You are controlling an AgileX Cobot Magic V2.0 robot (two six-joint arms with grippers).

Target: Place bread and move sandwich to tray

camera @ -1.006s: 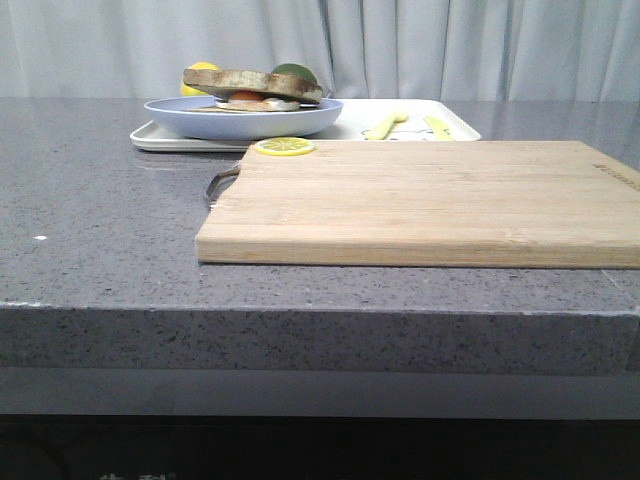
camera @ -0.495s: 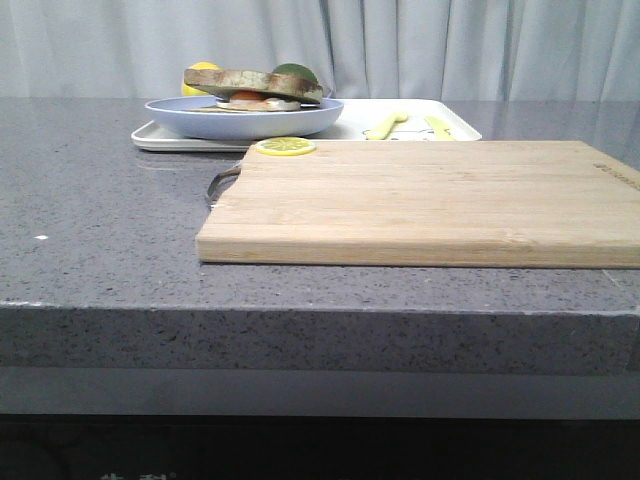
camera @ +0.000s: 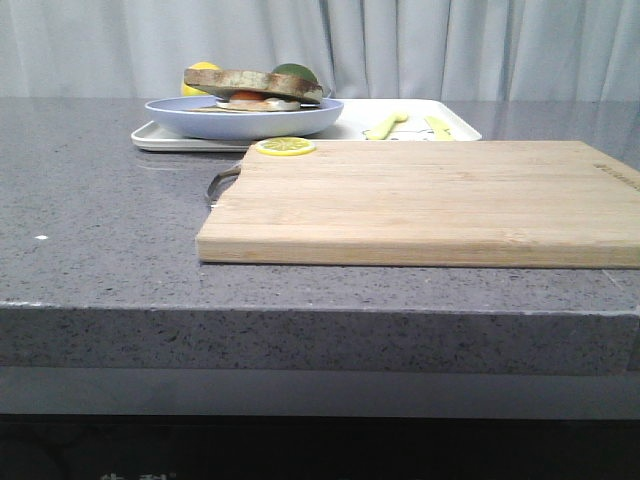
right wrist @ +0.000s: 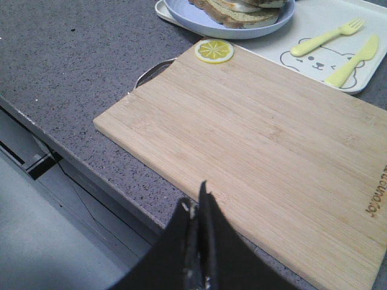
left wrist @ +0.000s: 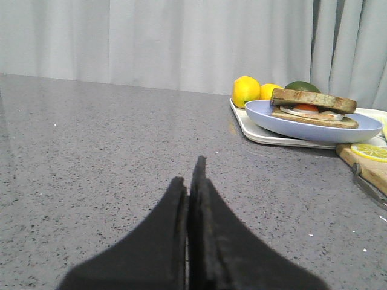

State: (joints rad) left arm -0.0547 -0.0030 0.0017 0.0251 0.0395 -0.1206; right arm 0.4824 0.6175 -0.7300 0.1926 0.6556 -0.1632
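The sandwich (camera: 255, 92), with a bread slice (camera: 252, 81) on top of the egg, lies on the pale blue plate (camera: 243, 118), which stands on the white tray (camera: 400, 128) at the back. It also shows in the left wrist view (left wrist: 313, 107) and partly in the right wrist view (right wrist: 239, 11). My left gripper (left wrist: 188, 178) is shut and empty, low over the grey counter, well short of the plate (left wrist: 302, 124). My right gripper (right wrist: 196, 202) is shut and empty above the counter's front edge, near the cutting board (right wrist: 272, 157). Neither gripper shows in the front view.
A light wooden cutting board (camera: 430, 200) with a lemon slice (camera: 284, 146) on its back left corner lies before the tray. A yellow fork (right wrist: 319, 40) and knife (right wrist: 354, 59) lie on the tray. Lemons (left wrist: 247, 90) and a green fruit (left wrist: 302, 86) sit behind the plate.
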